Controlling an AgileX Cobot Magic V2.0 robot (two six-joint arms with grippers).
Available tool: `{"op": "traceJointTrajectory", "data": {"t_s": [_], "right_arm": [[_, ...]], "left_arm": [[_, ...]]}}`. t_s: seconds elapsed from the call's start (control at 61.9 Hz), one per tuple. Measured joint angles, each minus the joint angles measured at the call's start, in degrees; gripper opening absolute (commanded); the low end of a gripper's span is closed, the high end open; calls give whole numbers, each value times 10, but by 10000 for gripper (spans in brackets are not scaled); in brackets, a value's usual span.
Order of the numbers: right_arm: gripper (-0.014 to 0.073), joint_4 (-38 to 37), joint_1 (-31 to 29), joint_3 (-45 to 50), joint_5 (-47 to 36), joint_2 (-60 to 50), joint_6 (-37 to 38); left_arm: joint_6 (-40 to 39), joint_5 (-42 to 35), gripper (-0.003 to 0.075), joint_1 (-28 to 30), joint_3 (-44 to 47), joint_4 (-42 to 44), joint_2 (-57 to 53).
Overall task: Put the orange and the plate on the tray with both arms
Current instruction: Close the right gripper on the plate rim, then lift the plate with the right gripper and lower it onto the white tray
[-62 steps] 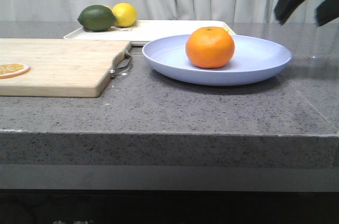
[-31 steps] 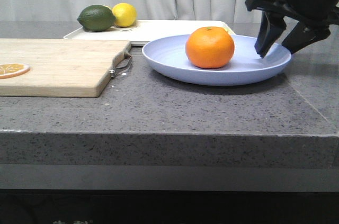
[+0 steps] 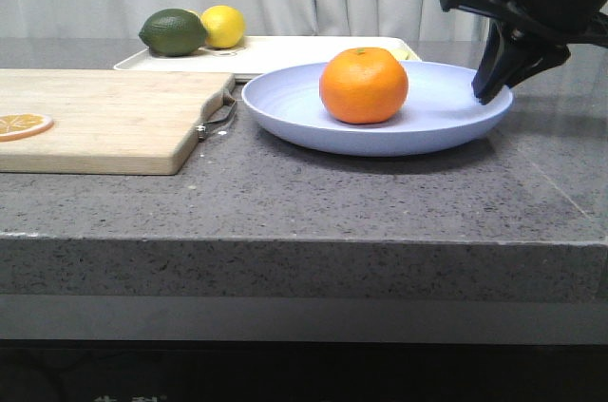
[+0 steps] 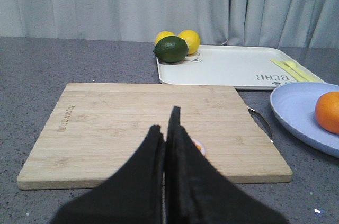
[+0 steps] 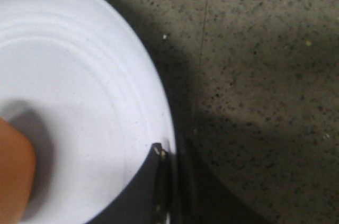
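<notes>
lavender plate (image 3: 380, 126) carrying the orange (image 3: 364, 86), gripped at its right rim by the closed right gripper (image 3: 486, 93); left gripper (image 4: 165, 138) closed, empty. next, presumably: lift level onto tray (image 3: 275, 62) behind.

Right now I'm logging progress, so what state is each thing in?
orange: resting on the plate
plate: on the counter, rim pinched by the right gripper
tray: not yet holding the plate or orange
right gripper: shut on the plate rim
left gripper: shut, empty, pointing at the cutting board
</notes>
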Motion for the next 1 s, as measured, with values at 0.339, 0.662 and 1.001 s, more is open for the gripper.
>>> {"op": "traceJointTrajectory", "data": {"t_s": [0.339,0.662,1.001], "right_arm": [[-62,40,-13,-120,95,23,-11],[-62,106,-13,-387,166,168,8],[-61,107,-10,-771,210,425,87]], "left_arm": [[0,0,-18,0,0,0,0],[0,0,-18,0,0,-1,0],[0,0,-18,0,0,-1,0]]}}
